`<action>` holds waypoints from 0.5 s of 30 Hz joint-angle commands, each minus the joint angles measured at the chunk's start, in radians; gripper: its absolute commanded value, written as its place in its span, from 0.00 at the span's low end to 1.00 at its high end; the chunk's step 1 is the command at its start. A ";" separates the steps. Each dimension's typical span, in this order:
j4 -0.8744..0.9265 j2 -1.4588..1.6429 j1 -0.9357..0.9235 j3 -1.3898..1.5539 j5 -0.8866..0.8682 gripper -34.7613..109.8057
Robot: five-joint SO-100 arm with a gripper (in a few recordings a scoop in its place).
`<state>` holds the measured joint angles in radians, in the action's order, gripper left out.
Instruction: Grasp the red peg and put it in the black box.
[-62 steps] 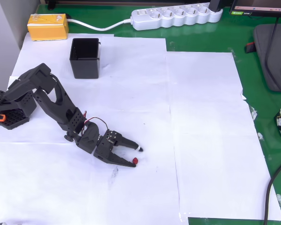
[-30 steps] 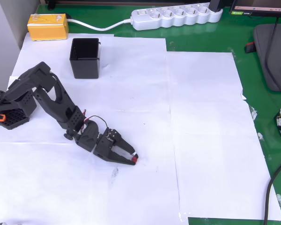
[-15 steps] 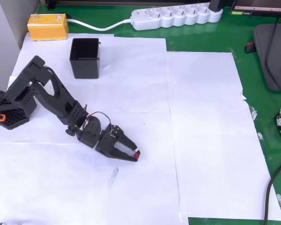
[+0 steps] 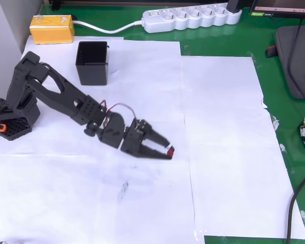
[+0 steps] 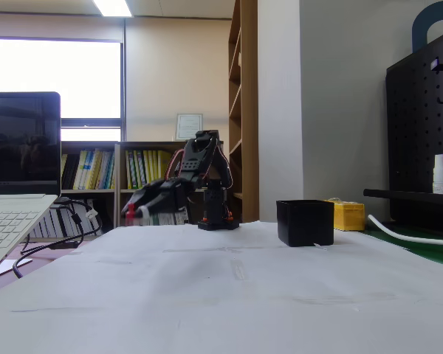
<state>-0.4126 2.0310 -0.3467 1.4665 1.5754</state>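
Observation:
The red peg (image 4: 170,151) is a tiny red piece pinched between the tips of my black gripper (image 4: 168,152), which is shut on it. In the fixed view the gripper (image 5: 132,213) holds the peg (image 5: 130,214) lifted clear above the paper. The black box (image 4: 92,62) stands upright and open at the back left of the overhead view, well apart from the gripper. In the fixed view the box (image 5: 305,222) stands to the right of the arm.
White paper sheets (image 4: 218,152) cover a green mat. A yellow box (image 4: 52,28) and a white power strip (image 4: 191,18) lie along the back edge. A laptop (image 5: 15,192) sits at the left of the fixed view. The arm's base (image 4: 10,119) is at the left.
The gripper closed on the red peg on the paper, then lifted it and swung it up and to the right in the overhead view.

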 commanded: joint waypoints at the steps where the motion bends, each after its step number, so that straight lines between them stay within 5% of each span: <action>1: 0.098 -0.184 0.023 0.140 0.000 0.24; 15: 0.433 -0.446 0.173 0.290 -0.009 0.24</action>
<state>-0.0184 1.7411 -0.1887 1.6536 1.5585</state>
